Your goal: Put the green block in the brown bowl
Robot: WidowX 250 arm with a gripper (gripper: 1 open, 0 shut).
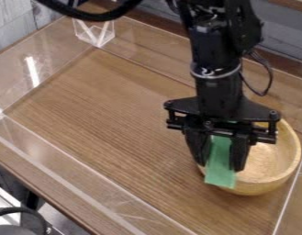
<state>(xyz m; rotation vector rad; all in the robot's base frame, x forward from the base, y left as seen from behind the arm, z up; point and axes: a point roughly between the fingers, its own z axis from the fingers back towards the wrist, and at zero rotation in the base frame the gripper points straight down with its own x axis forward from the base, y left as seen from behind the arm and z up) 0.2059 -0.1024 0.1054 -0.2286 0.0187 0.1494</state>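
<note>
The gripper (222, 147) points down, clamped on the upper end of the green block (224, 164), which hangs tilted over the near rim of the brown bowl (274, 165). Gripping it high leaves the lower end free to drop inside.

No readable text

Nothing legible is showing anywhere in the camera view: no labels, brands, numbers or signs are appearing on any surface.

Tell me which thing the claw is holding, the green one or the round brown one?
The green block. It hangs pinched in the claw, lifted off the table, while the brown bowl sits on the wood, untouched by the fingers.
</note>
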